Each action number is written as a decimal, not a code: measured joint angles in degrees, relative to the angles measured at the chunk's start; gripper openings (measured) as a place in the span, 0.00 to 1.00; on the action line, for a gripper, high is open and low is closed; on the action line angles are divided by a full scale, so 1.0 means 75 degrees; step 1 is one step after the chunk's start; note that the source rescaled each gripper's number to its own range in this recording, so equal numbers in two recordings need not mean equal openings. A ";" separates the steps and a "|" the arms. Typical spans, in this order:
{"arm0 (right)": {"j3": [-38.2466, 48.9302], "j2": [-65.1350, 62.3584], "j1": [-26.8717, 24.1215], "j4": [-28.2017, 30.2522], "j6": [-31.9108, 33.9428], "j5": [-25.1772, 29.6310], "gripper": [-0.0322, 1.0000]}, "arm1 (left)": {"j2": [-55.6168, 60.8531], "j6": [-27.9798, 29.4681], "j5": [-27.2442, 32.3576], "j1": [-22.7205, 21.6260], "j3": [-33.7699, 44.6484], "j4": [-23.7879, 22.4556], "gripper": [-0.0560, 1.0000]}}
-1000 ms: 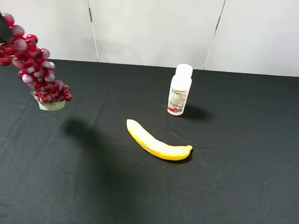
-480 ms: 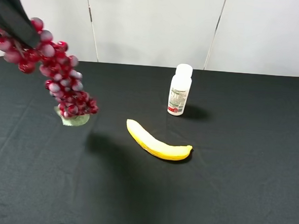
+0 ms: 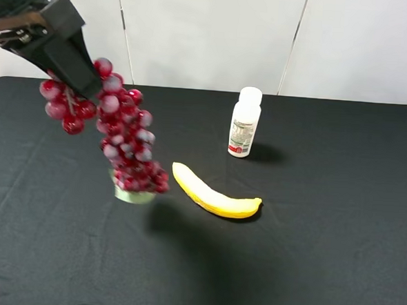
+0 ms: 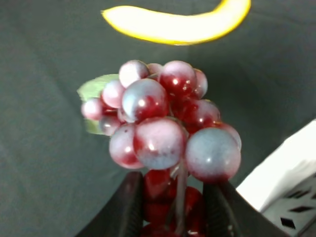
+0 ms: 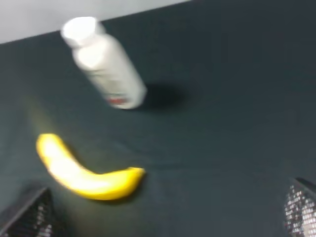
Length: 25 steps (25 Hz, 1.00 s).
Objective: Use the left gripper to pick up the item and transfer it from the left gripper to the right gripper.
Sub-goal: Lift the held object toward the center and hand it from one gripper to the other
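The grapes (image 3: 124,144), a long dark-red bunch with a green leaf (image 3: 133,195) at its low end, hang in the air over the left middle of the table. My left gripper (image 3: 80,83) is shut on the bunch's upper end. In the left wrist view the grapes (image 4: 163,128) fill the space between the black fingers (image 4: 131,210) of the left gripper (image 4: 175,210). My right gripper (image 5: 165,211) is open and empty, with only its finger edges (image 5: 300,207) showing. The right arm is outside the exterior high view but for a small black tip at the right edge.
A yellow banana (image 3: 215,195) lies mid-table, just right of the hanging bunch, and shows in the right wrist view (image 5: 86,175). A white pill bottle (image 3: 245,122) stands behind it. The black cloth (image 3: 321,256) covers the table; a white wall stands behind.
My left gripper has carried the grapes from the far left edge rightward and toward the table's middle. The bunch's low end now hangs beside the banana.
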<state>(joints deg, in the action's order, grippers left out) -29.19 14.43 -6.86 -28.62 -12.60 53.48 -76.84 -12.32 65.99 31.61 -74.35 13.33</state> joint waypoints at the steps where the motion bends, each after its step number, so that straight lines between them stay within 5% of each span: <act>1: 0.0000 0.0139 0.0000 -0.0510 -0.0458 -0.0076 1.00 | 0.0000 -0.0094 -0.0043 0.0123 0.0000 0.0000 0.07; 8: 0.0000 0.0358 0.0190 -0.2872 -0.2801 -0.0491 1.00 | 0.0000 -0.0654 -0.0396 0.0685 0.0000 0.0001 0.07; 25: 0.0000 0.3286 0.3340 -0.3719 -0.5691 -0.2046 1.00 | -0.0475 -0.1998 -0.1656 0.1257 0.0000 0.0084 0.07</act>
<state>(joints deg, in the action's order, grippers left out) -29.19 39.08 18.19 -56.51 -55.28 38.13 -80.40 -27.30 53.57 41.04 -74.35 13.96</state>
